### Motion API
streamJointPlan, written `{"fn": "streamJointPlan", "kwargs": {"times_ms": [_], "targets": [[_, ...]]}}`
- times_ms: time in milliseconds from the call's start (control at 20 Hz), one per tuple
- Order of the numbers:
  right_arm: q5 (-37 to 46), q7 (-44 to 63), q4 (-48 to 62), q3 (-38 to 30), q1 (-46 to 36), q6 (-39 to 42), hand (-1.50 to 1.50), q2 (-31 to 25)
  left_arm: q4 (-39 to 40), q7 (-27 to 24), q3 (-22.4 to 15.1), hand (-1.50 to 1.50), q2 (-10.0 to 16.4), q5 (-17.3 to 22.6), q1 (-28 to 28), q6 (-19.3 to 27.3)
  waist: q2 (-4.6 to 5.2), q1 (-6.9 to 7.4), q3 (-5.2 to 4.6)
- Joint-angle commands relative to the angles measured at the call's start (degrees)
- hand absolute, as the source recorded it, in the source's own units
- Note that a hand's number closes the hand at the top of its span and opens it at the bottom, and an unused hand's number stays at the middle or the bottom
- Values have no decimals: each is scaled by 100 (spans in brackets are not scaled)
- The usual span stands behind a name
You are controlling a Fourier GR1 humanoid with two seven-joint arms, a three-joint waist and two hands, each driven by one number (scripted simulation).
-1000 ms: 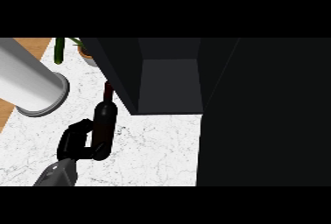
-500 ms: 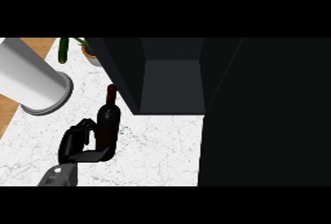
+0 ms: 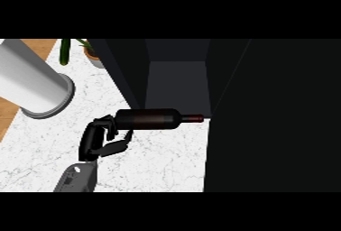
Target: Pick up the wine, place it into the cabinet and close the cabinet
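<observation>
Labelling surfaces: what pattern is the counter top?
The counter is white marble with grey veins; head view.

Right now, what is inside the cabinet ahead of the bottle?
The open cabinet shows only a grey inner panel; no item shows on it. Its right part is black and cannot be read. The wine bottle, held by the left hand, lies outside, neck at the opening.

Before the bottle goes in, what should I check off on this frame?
1. Left hand curled round the wine bottle at its base: ok.
2. Bottle lying level, neck pointing toward the cabinet: ok.
3. Cabinet open: ok.
4. Bottle inside the cabinet: not ok, neck tip only at the opening's lower edge.
5. Free room inside: cannot tell, too dark.
6. Right hand available: cannot tell, not in view.
</observation>
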Motion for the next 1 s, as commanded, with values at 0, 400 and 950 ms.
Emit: {"fn": "streamJointPlan", "kwargs": {"times_ms": [0, 400, 950], "targets": [[203, 248, -367, 353, -71, -218, -150, 176, -902, 1043, -360, 150, -313, -155, -190, 366, 11, -10, -22], [-526, 134, -532, -208, 219, 157, -150, -100, -1075, 1897, -1032, 150, -303, -545, -552, 885, 29, -60, -24], [-405, -84, -377, -96, 318, 219, -150, 77, -875, 2721, -1861, 150, -365, -103, -1493, 2042, 42, -196, -28]]}}
